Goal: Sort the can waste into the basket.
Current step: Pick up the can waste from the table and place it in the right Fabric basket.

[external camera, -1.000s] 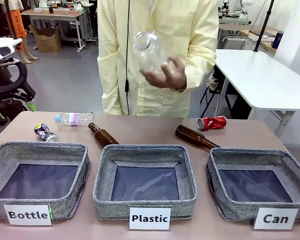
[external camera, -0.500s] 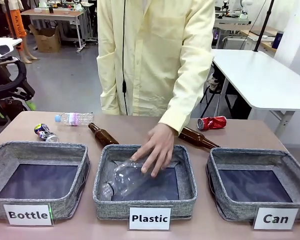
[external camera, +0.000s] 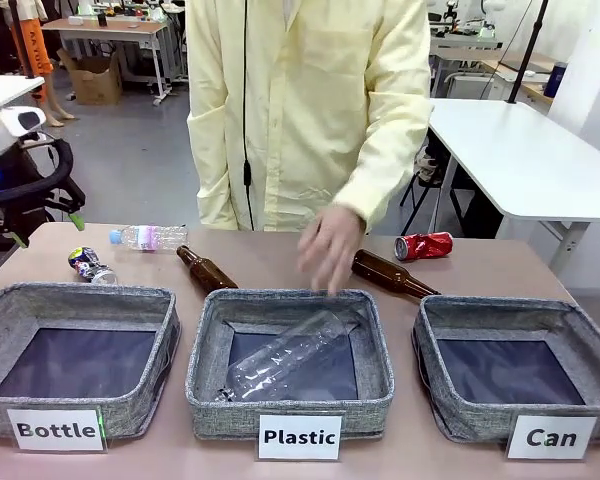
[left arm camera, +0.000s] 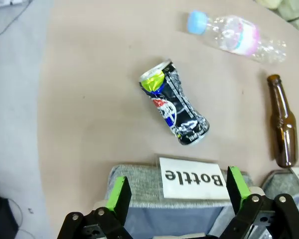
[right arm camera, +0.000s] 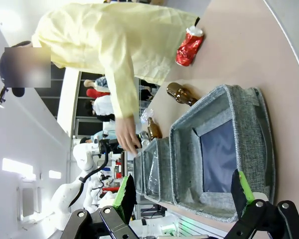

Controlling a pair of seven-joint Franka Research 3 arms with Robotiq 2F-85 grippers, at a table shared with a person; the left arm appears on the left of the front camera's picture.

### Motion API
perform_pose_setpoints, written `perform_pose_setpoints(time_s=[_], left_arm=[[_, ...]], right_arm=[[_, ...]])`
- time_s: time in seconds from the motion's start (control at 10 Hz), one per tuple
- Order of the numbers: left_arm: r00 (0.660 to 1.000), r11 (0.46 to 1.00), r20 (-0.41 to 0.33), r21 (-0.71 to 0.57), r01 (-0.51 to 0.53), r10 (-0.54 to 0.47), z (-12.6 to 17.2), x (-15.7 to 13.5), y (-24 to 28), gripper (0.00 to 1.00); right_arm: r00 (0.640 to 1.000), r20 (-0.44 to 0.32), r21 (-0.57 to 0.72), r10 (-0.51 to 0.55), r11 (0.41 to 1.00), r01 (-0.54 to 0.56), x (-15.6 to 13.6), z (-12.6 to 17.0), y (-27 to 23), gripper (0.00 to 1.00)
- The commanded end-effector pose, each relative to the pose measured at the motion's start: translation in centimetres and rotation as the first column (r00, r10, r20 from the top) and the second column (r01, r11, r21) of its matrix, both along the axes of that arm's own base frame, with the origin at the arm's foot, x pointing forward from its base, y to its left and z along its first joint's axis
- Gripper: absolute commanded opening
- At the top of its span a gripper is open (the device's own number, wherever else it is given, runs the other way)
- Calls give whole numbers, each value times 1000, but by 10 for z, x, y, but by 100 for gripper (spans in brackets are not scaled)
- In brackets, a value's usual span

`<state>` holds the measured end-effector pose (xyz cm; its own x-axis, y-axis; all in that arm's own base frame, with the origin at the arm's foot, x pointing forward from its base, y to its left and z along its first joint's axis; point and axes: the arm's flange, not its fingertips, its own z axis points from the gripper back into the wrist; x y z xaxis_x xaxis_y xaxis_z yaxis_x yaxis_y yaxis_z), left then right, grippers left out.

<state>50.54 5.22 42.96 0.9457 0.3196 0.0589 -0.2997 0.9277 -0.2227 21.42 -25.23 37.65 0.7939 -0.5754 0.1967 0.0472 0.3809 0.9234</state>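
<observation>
The red dented can lies on its side at the far right of the table, behind the grey basket labelled "Can"; the same can and basket appear in the right wrist view. The dark can with green-yellow print lies at the far left, behind the "Bottle" basket. My left gripper hangs open above that basket's far rim, the dark can well ahead of its fingers. My right gripper is open, off the near end of the "Can" basket, holding nothing.
A person's hand hovers over the far rim of the "Plastic" basket, where a clear bottle lies. Two brown bottles and a clear bottle with a blue cap lie behind the baskets. Part of my left arm is at the left edge.
The person lowered the clear bottle into the "Plastic" basket, let it go and drew the hand back up. The arm part at the left edge shifted slightly. Both cans stayed put.
</observation>
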Motion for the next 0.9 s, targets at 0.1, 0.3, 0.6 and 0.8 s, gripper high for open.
perform_pose_setpoints(time_s=[0.1,0.3,0.6,0.8], left_arm=[[994,994,-2,8,-105,105,-18,19,-5,100],[987,988,-54,22,-151,152,-41,31,-5,100],[970,971,-50,-8,-240,239,-69,48,-6,100],[958,960,-70,21,-278,279,-86,60,-8,100]], right_arm=[[999,34,-2,-1,1000,1,2,1,-1,100],[999,34,-2,-1,1000,1,2,1,-1,100],[999,34,-2,-1,1000,1,2,1,-1,100],[999,34,-2,-1,1000,1,2,1,-1,100]])
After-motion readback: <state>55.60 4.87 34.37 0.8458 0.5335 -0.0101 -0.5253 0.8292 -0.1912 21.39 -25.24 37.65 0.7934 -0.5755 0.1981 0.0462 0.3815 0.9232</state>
